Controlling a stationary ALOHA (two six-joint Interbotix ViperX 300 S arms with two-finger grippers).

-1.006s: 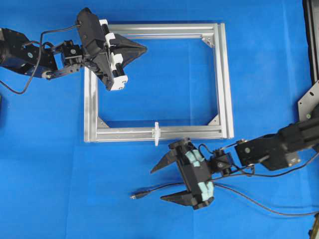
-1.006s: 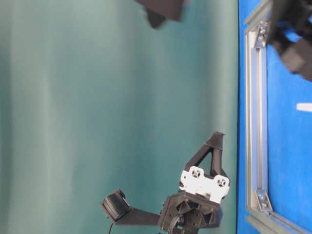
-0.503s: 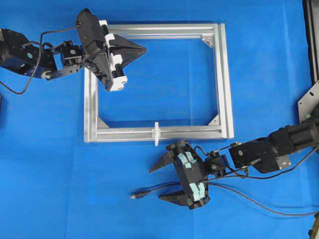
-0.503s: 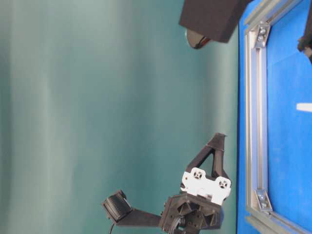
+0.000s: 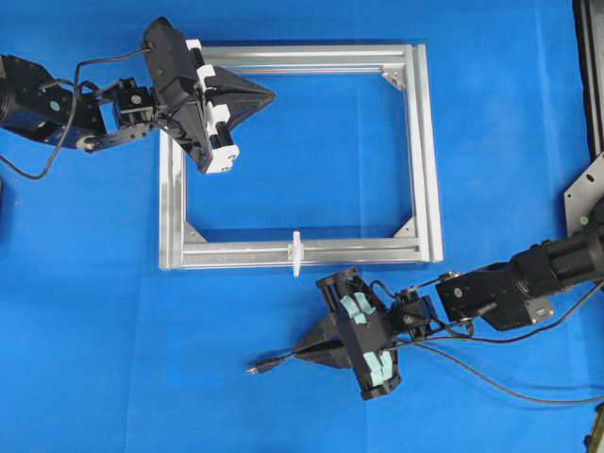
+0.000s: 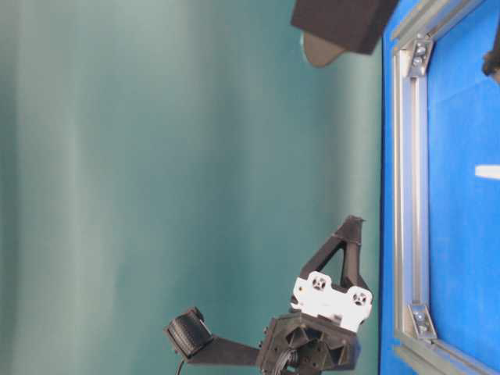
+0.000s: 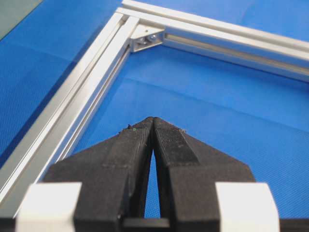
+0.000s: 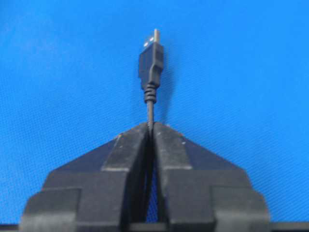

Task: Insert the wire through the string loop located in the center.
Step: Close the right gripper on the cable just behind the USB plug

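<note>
Here, the right claw [image 5: 304, 351] clamps the wire [image 5: 283, 359] at five o'clock from the string loop [image 5: 295, 253].
The frame [image 5: 422, 160] encloses only bare blue surface [image 5: 94, 359]; the left claw [image 5: 272, 93], pressed closed, grips nothing at its eleven o'clock corner.

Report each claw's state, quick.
Left claw: shut, holding nothing.
Right claw: shut on the wire, just behind its plug.

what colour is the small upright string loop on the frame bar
White; the small upright string loop shows best in the overhead view.
</note>
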